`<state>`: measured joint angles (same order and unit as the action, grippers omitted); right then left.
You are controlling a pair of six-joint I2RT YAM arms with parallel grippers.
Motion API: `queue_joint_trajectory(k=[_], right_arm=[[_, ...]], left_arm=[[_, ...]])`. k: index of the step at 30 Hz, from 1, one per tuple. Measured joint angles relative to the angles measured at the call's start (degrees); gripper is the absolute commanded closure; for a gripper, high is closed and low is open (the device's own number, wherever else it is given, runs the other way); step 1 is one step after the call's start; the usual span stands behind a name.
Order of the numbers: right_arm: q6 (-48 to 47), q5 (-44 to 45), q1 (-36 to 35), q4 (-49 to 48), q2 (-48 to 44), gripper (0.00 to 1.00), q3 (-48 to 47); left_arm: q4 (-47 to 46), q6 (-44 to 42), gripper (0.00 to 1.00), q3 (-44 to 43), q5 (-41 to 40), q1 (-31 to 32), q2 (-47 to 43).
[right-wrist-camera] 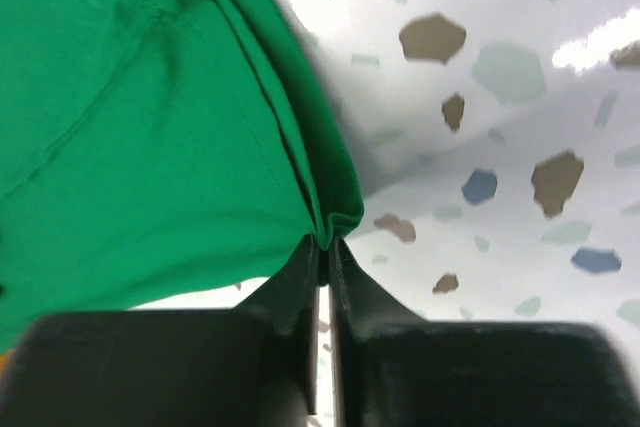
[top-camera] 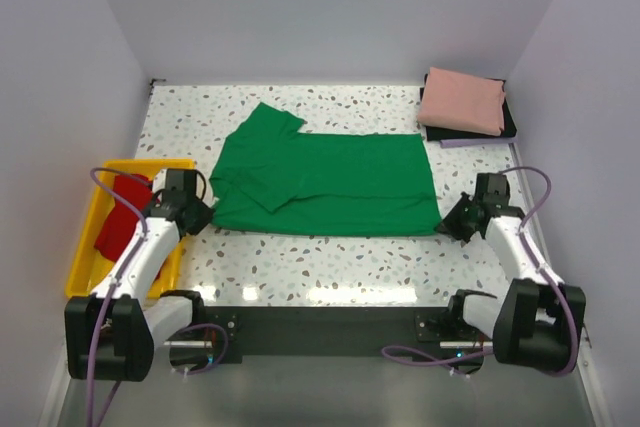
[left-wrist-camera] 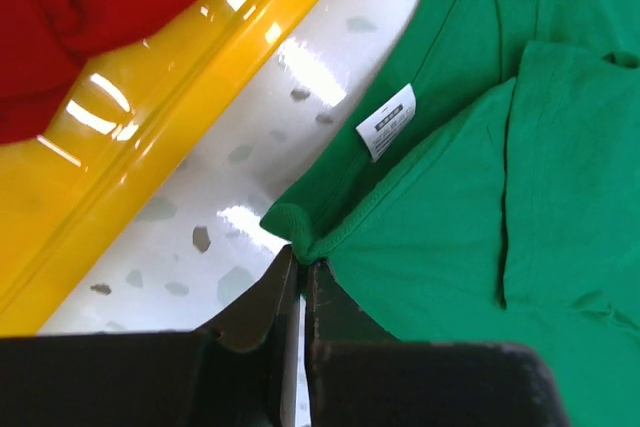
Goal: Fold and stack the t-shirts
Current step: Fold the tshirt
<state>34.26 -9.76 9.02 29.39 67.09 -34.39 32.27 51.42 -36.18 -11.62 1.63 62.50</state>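
One green t-shirt (top-camera: 330, 182), flat on table (top-camera: 330, 267): my left pincer (left-wrist-camera: 300, 262) pinches its near-left corner, my right pincer (right-wrist-camera: 325, 244) its near-right corner.

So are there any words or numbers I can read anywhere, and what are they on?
On the white tag of the green t-shirt: dark print, too small and blurred to read.
No other words, numbers or signs show in any view.

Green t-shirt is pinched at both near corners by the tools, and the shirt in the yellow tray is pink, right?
No: the top external view shows the shirt in the yellow tray is red. The left tool and right tool pinch the green t-shirt at its corners.
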Motion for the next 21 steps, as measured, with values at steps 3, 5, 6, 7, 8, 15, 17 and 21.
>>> queue_joint_trajectory(k=[3, 5, 6, 7, 8, 15, 17, 21], right_arm=[[0.6, -0.3, 0.0, 2.9, -5.1, 0.59, 1.3], [0.4, -0.3, 0.0, 4.9, -8.1, 0.51, 1.4], [0.2, -0.3, 0.0, 5.6, -9.1, 0.48, 1.1], [-0.3, -0.3, 0.0, 6.5, -9.8, 0.48, 0.7], [-0.9, -0.3, 0.0, 7.2, -10.2, 0.48, 0.1], [-2.7, -1.7, -2.4, 5.0, -9.2, 0.49, -4.2], [-2.3, -1.3, -7.1, 3.8, -7.3, 0.49, -5.9], [-1.1, 1.3, -20.0, 0.4, -2.6, 0.49, -10.2]], left_arm=[[1.8, -0.5, 0.52, 1.5, 1.9, -0.1, -2.3], [2.4, -0.4, 0.49, 1.5, 3.4, -0.1, -3.2], [2.6, -0.7, 0.49, 1.4, 4.0, -0.1, -3.9], [2.8, -1.0, 0.49, 1.1, 4.4, -0.1, -4.5], [3.2, -1.5, 0.5, 0.6, 4.8, -0.1, -5.1], [-2.3, -5.0, 0.58, -5.0, 9.4, 0.4, -3.4], [-5.1, -5.6, 0.56, -5.5, 10.1, 2.2, 0.4], [-9.1, -6.0, 0.56, -5.5, 11.4, 7.0, 8.6]])
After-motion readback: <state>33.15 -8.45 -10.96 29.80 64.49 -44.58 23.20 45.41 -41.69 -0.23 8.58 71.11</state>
